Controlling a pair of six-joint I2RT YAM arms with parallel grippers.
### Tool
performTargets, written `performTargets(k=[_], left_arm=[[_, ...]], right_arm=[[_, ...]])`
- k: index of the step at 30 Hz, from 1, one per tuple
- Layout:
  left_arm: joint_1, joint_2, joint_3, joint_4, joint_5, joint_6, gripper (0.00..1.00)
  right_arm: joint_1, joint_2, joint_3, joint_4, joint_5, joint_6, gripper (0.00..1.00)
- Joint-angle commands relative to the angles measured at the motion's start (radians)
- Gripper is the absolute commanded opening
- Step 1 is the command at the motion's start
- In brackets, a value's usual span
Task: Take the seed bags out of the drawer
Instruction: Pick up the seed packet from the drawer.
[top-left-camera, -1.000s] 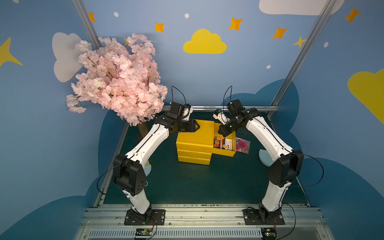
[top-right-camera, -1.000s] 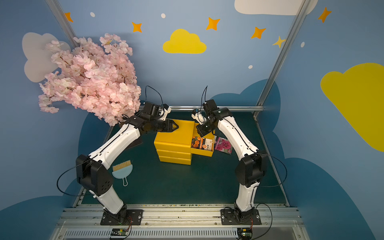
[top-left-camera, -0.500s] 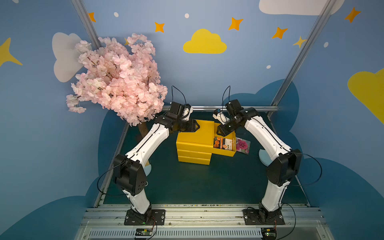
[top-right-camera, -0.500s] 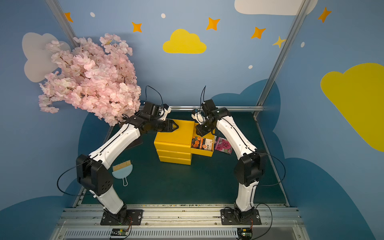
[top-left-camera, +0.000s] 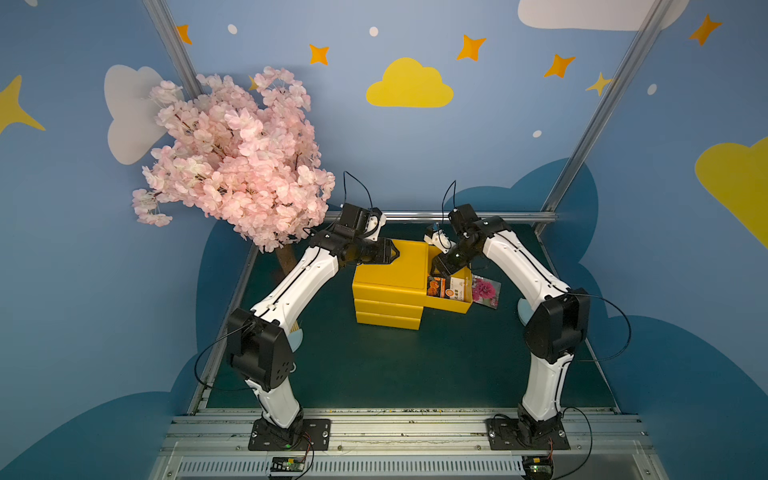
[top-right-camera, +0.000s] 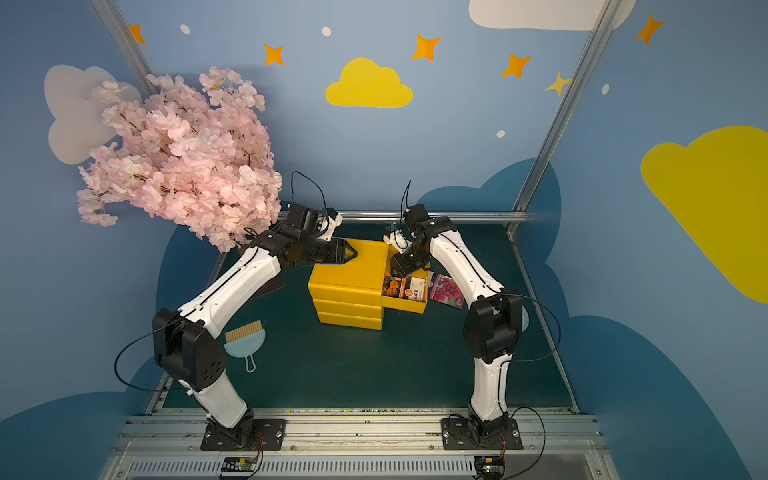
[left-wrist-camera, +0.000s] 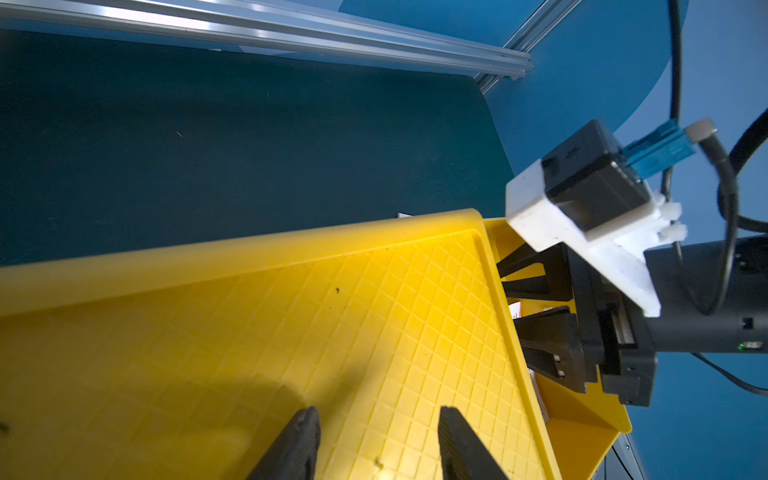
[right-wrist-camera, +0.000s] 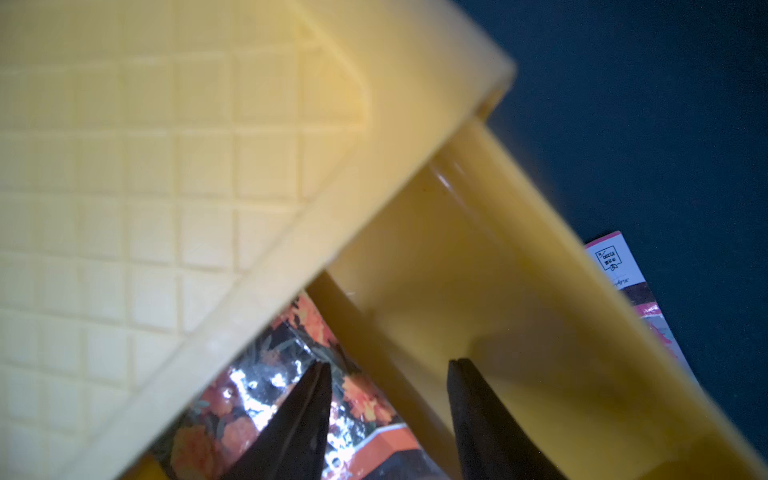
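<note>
Compared with one second ago, the right arm leans a little closer to the open drawer, while the left arm and the packets keep their places.

The yellow plastic three-drawer cabinet (top-left-camera: 390, 270) stands on the dark green tabletop (top-left-camera: 415, 365), and its top yellow drawer (top-left-camera: 451, 306) is pulled out toward the right arm's side, so its content is reachable from above. The glossy seed bag with orange flowers (top-left-camera: 435, 286) lies inside it, with a white and orange printed seed bag (top-left-camera: 457, 289) just beside it. The seed bag with a pink flower photo (top-left-camera: 485, 291) lies already outside, on the tabletop just beside the drawer wall (I think it counts as taken out). So at least two bags wait in the drawer.

The left fingers (left-wrist-camera: 297, 449) are apart and hold nothing. They hover over the gridded top of the cabinet, probably to keep it steady while the other arm works; if they touch it, I cannot tell.

The right fingers (right-wrist-camera: 303, 415) are also apart, about half way, and empty. They point down into the drawer: one finger stands over the orange flower bag, the other over bare yellow plastic. This looks like the approach for pinching that bag's edge. Contact is not clear.
</note>
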Motion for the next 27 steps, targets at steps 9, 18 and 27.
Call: performTargets(k=[9, 18, 27], left_arm=[[-0.002, 0.07, -0.036, -0.176, -0.017, 0.005, 0.52], [-0.002, 0.065, -0.037, -0.173, -0.016, 0.006, 0.52], [-0.002, 0.065, -0.04, -0.171, -0.015, 0.006, 0.52]], right_arm=[[0.009, 0.03, 0.035, -0.131, -0.091, -0.042, 0.4], [0.019, -0.01, 0.007, -0.151, -0.128, -0.043, 0.22], [0.036, -0.07, -0.026, -0.145, -0.106, -0.016, 0.0]])
